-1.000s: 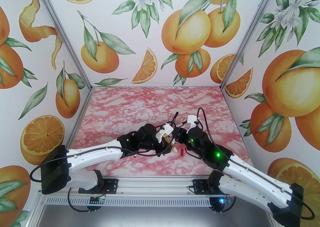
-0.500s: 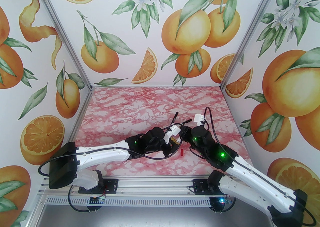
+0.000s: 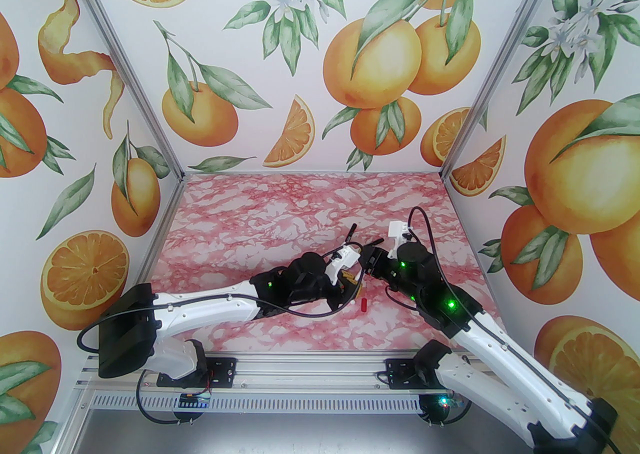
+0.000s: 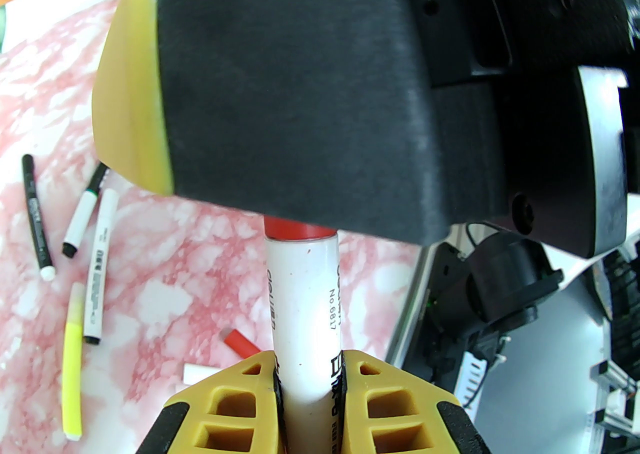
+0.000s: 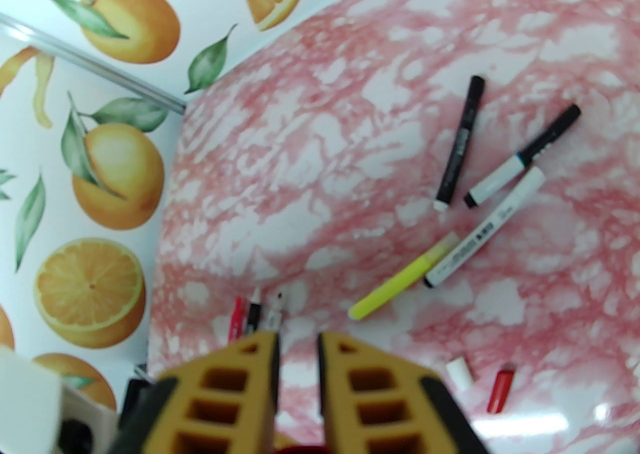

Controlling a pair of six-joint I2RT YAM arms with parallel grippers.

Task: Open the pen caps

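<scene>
- Over the last second both arms reached farther out. My left arm point(image 3: 210, 299) slid forward and to the right, while my right arm point(image 3: 490, 342) drew its wrist outward and turned it in toward the left one. The two ends met over the middle of the tabletop point(image 3: 250, 222).
- My left pincer point(image 4: 309, 361) was clamped on a white-barrelled pen point(image 4: 305, 292), holding it low on the barrel with the capped end pointing away.
- The red cap point(image 4: 300, 230) sat on the far end of that barrel with no gap showing between them. Most of it was hidden under a finger point(image 4: 300, 92) of my right pincer point(image 5: 297, 339).
- My right pincer stood nearly closed, and a dark red patch showed between its jaws at the bottom edge of its own camera's view. From that I judged it was gripping the red cap.
- That meant the two-sided hold was made, yet the cap was not off. The next move called for a straight pull apart along the barrel, since a skewed pull could twist the pen out of my left grip.
- A loose red cap point(image 3: 364, 304) had not shifted on the tabletop, and a loose white cap point(image 5: 459, 373) lay near it. I took both as caps already removed.
- Other pens, a yellow highlighter point(image 5: 400, 277) among them, lay grouped farther out, well apart from both pincers. Through the blur I could not tell for each whether it was capped.
</scene>
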